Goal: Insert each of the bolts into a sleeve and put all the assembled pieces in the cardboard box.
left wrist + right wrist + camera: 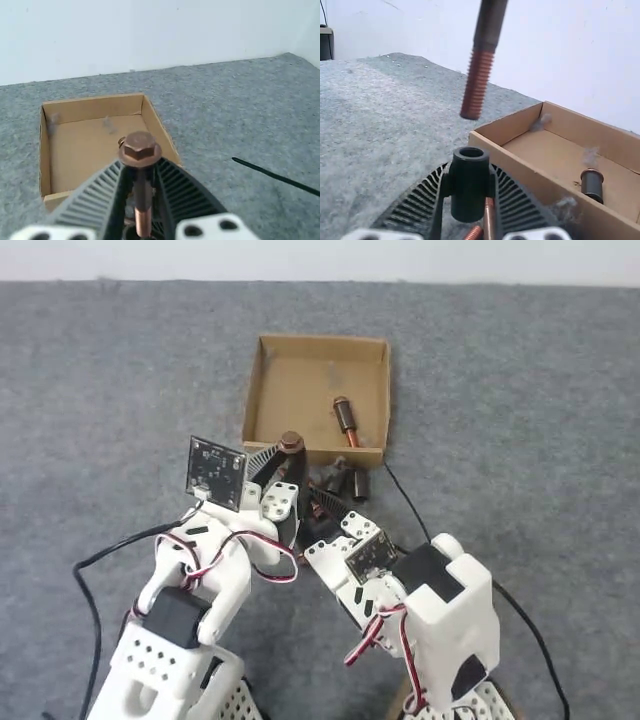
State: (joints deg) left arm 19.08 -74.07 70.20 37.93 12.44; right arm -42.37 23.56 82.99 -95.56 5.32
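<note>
Nearest, the right gripper is clenching a sleeve upright, its open bore facing up. The ribbed fingers are pinching the sleeve at its sides. A coppery shaft is showing just below the sleeve between those fingers, and what it is I cannot tell.

At 12 o'clock from it in the high view, the left gripper is grasping a bolt by the shank just under the hex head, threads pointing down. In the right wrist view the threaded tip is hanging above the bore, apart from it and leaning a little, so the insertion is not yet done.

At 2 o'clock of the right gripper, a spare sleeve is lying on the carpet, close to the box's near wall. The box is sitting at 12 o'clock, with one assembled piece lying toward its 4 o'clock corner.

The lean is the main risk. If the bolt is coming down off-axis, the threads are likely catching the sleeve's rim. That could be tipping the sleeve in the soft fingers or knocking it free. A light pinch on the round shank may also be letting the bolt swivel or slip. A dropped part would probably be rolling among the loose pieces by the box wall.
</note>
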